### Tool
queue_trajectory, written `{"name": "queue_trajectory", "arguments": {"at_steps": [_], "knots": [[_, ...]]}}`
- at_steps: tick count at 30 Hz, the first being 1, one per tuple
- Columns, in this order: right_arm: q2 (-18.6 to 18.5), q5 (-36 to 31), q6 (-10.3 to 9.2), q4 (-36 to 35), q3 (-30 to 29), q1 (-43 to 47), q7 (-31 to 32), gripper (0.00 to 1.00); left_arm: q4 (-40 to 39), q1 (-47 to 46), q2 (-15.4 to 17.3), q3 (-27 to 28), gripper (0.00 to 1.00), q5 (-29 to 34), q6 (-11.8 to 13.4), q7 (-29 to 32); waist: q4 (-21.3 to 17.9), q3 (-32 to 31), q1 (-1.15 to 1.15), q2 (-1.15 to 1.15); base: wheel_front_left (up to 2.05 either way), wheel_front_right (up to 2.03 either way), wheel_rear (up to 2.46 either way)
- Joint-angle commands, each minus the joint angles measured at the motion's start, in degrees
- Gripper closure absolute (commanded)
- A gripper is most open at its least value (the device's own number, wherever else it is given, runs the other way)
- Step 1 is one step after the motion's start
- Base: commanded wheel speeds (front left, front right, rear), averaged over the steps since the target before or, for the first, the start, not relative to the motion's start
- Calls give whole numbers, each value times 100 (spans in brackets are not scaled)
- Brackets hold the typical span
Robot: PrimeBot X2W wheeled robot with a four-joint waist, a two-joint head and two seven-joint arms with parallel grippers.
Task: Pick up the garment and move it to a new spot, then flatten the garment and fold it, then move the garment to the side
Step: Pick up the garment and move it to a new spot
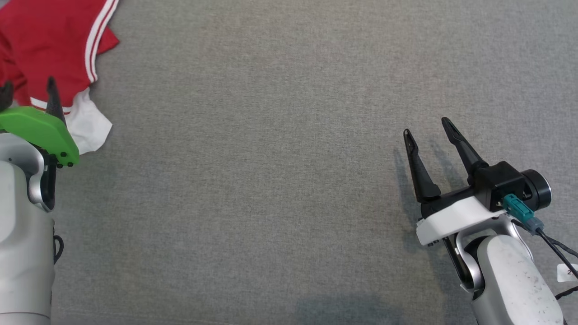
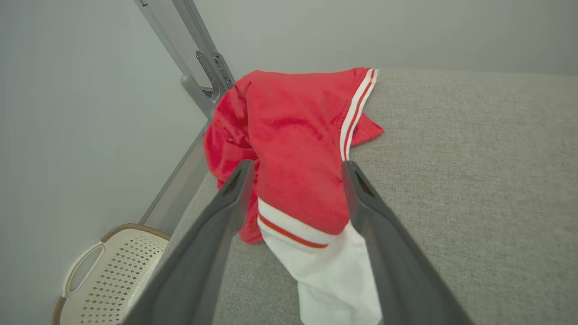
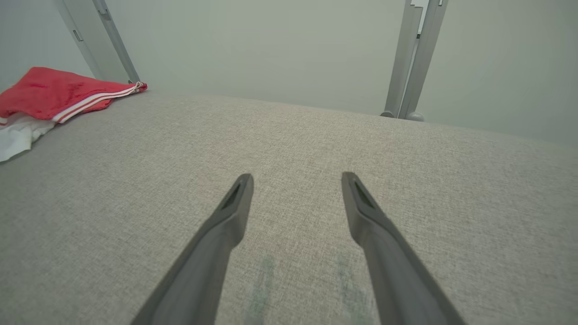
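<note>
The garment (image 1: 49, 49) is red with white stripes and a white part, and lies crumpled at the far left corner of the grey table (image 1: 271, 180). My left gripper (image 1: 28, 90) hangs open just over the garment's near edge; in the left wrist view its fingers straddle the garment (image 2: 293, 149), holding nothing. Out at the right, my right gripper (image 1: 429, 126) is open above bare cloth, far from the garment (image 3: 58, 95), and the right wrist view shows nothing between its fingers (image 3: 235, 212).
A pale perforated laundry basket (image 2: 108, 275) stands on the floor beyond the table's left edge. Grey metal posts (image 2: 194, 58) (image 3: 411, 58) rise at the table's far corners before a plain wall.
</note>
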Motion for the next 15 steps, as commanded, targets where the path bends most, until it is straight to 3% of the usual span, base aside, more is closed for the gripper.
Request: {"name": "queue_trajectory", "arguments": {"at_steps": [1, 12, 14, 15], "knots": [[-10, -29, -8, -57, 6, 47, 9, 0, 150, -138, 6, 25, 0, -51, -3, -12, -290, 310, -1, 0, 0, 0, 0], [63, -74, -8, -92, 71, 114, 40, 0, 1385, -331, 231, 98, 0, -56, 413, -96, -331, 277, -1, 0, 0, 0, 0], [52, -61, -8, -88, 70, 122, 36, 0, 1510, -331, 254, 94, 31, -73, 408, -176, -336, 255, -1, 0, 0, 0, 0], [52, -58, -8, -84, 69, 129, 32, 0, 1565, -350, 265, 96, 80, -89, 396, -208, -339, 244, -1, 0, 0, 0, 0]]}}
